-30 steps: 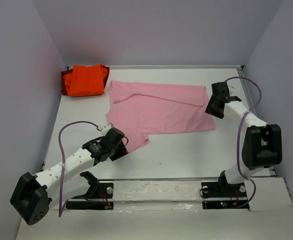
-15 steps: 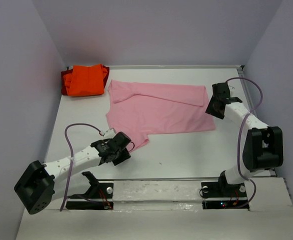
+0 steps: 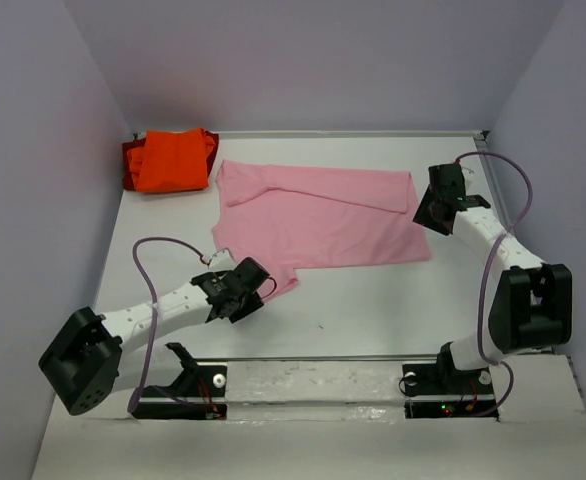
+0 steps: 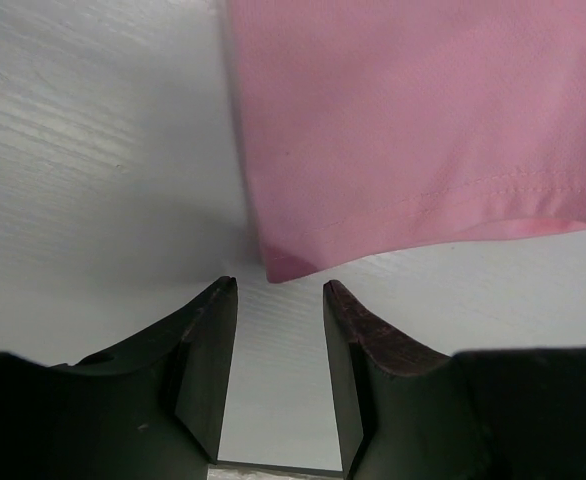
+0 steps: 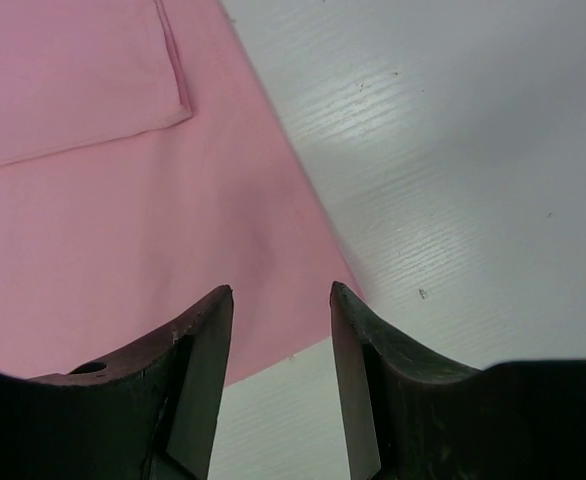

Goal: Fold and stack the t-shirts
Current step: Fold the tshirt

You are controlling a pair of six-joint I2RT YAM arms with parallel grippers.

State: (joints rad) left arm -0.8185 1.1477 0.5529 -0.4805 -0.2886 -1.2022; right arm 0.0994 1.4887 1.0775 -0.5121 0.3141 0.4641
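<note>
Left gripper (image 4: 280, 288): jaws partly spread, nothing between them, low over the surface (image 3: 393, 300) and just short of the near-left corner of the pink t-shirt (image 3: 323, 215). Right gripper (image 5: 281, 292): jaws spread, empty, above that shirt's right edge. The pink t-shirt lies partly folded, its far side turned over toward the near side. The orange t-shirts (image 3: 171, 160) sit piled near its far-left corner.
</note>
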